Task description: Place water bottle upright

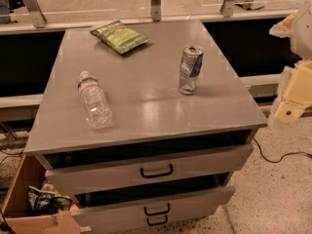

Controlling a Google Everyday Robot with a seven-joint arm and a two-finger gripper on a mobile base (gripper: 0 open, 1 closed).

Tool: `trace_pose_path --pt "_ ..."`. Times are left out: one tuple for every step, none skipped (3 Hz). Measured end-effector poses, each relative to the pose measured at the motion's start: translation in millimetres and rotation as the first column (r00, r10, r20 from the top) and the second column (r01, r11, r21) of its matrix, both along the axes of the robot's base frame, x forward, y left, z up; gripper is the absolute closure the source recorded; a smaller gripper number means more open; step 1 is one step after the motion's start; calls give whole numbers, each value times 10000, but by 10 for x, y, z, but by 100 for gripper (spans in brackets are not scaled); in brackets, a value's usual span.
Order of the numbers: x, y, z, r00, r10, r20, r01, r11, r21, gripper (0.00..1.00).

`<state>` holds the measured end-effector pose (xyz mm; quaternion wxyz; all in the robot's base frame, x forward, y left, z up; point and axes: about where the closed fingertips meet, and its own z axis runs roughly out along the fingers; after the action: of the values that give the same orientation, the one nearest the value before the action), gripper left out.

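Note:
The water bottle (94,100) lies on its side on the left part of the grey cabinet top (146,106). Its white cap points toward the back and its base toward the front edge. It is clear and ribbed, with a narrow label band near the cap. My gripper (287,110) is at the right edge of the view, off the cabinet's right side and higher than its top. It is far from the bottle and holds nothing that I can see.
A silver-blue can (190,69) stands upright right of centre. A green snack bag (119,36) lies at the back. Two drawers (156,169) below are partly pulled out. An open cardboard box (29,204) sits at lower left. A black cable (282,156) runs over the floor at right.

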<state>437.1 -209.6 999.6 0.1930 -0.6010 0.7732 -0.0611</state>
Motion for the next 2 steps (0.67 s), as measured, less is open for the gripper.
trace_pose_path --pt "2 4 0 10000 4 3 -4 10000 4 0" --pt "165 325 -50 9994 329 48 -331 9986 409 0"
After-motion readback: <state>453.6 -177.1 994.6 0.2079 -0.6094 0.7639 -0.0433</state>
